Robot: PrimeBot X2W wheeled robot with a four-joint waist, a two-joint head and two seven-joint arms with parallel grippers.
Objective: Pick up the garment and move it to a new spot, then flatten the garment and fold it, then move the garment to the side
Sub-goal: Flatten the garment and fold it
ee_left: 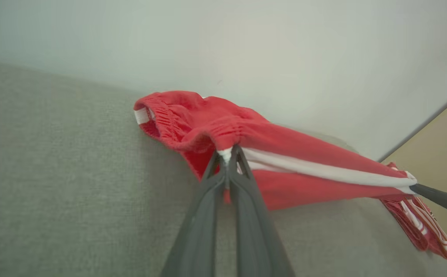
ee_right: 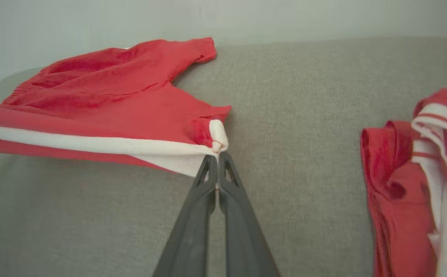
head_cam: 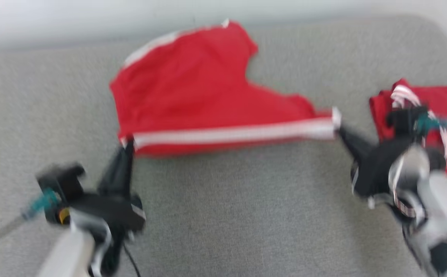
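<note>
The left gripper (head_cam: 129, 142) is pinching the red garment (head_cam: 192, 88) at its waistband corner; the right gripper (head_cam: 339, 130) is pinching its striped hem; the red garment is spreading, perhaps partly lifted, over the grey cushion (head_cam: 246, 211); both should be pulling evenly, holding that edge taut while lowering.

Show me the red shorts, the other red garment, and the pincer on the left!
red shorts (head_cam: 192, 96), head view, middle of the red cloth.
other red garment (ee_right: 396, 200), right wrist view, its red side.
left pincer (ee_left: 229, 153), left wrist view, tips pinching the white stripe's end.
</note>
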